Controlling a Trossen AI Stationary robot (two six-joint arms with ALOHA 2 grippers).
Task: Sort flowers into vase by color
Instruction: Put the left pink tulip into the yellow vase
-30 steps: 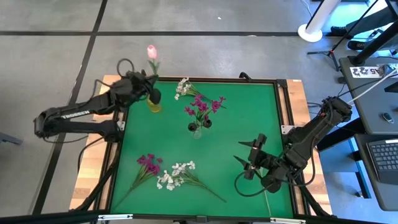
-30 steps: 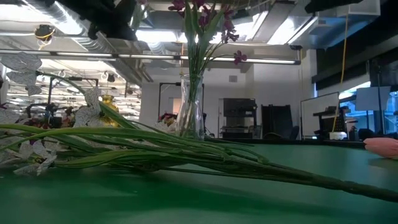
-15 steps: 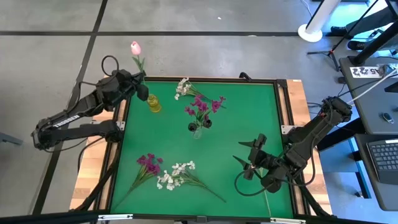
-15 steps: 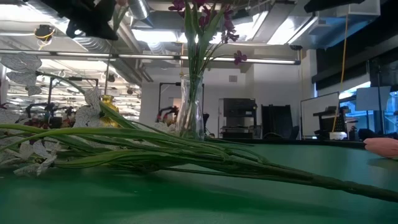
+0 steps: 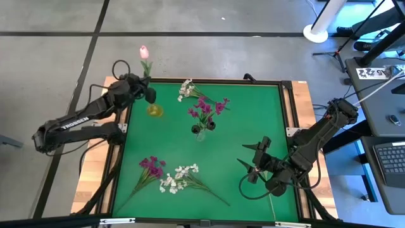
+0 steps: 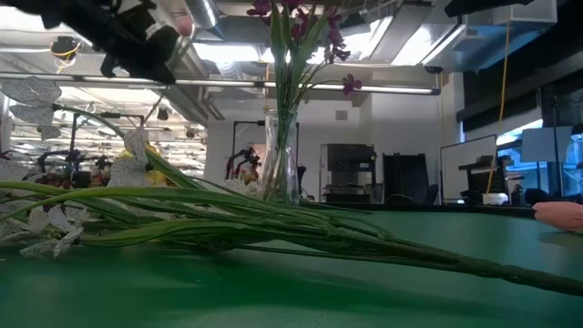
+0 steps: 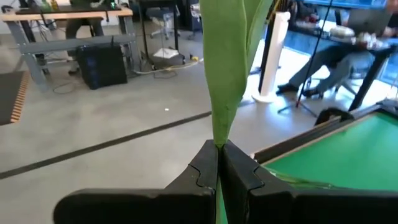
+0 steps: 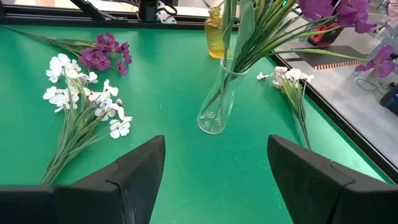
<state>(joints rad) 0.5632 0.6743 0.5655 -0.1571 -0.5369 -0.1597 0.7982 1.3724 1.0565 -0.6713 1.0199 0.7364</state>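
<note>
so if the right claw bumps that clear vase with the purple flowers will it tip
Probably yes: the clear vase is tall and narrow, and the purple flowers spread well above its rim, so it looks top-heavy. On the green table it would likely topple rather than slide.

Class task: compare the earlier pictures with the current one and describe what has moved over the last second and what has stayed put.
The left tool, shut on the pink tulip, swung out past the table's far left edge, then partly back toward the yellow vase, uncovering it. The right tool stayed open over the near right; the clear vase of purple flowers and the loose purple and white sprays did not move.
</note>
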